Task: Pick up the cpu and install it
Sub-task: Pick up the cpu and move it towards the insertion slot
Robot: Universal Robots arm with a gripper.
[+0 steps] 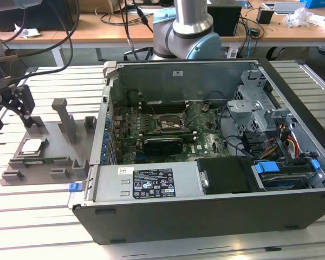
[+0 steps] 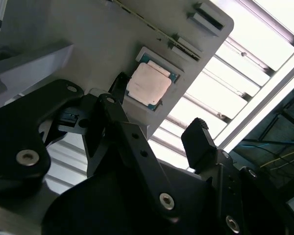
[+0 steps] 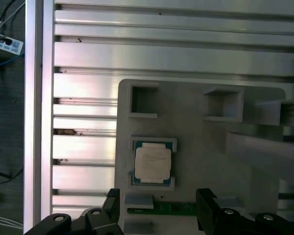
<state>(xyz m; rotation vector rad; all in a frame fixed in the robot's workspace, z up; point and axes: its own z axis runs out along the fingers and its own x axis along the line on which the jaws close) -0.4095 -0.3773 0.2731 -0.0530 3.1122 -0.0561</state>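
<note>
Your pincer (image 3: 159, 208) stands wide and empty; the cpu (image 3: 152, 164) lies just ahead of its fingertips (image 3: 112, 197), untouched, flat in a square recess of the grey tray (image 3: 201, 147); by my reckoning, centre over the chip and descend square, so both pads meet opposite edges; well aside, the computer case (image 1: 216, 216) holds the green board (image 1: 151, 127).

**A:** Where does the cpu (image 1: 32, 145) lie?

**B:** In a recess of the tray (image 1: 54, 142). The tray rests on the table (image 1: 38, 216) at the exterior view's left, just beside the computer case (image 1: 206, 216).

**A:** And the gripper (image 3: 158, 197)?

**B:** Above the tray, near the cpu and apart from it, fingers spread.

**A:** What is inside the case?

**B:** The motherboard (image 1: 135, 127) lies on its floor, with the socket (image 1: 170, 123) near the middle. The drive bays (image 1: 254, 108) are on the exterior view's right. The arm's base (image 1: 189, 27) stands behind the case.
</note>
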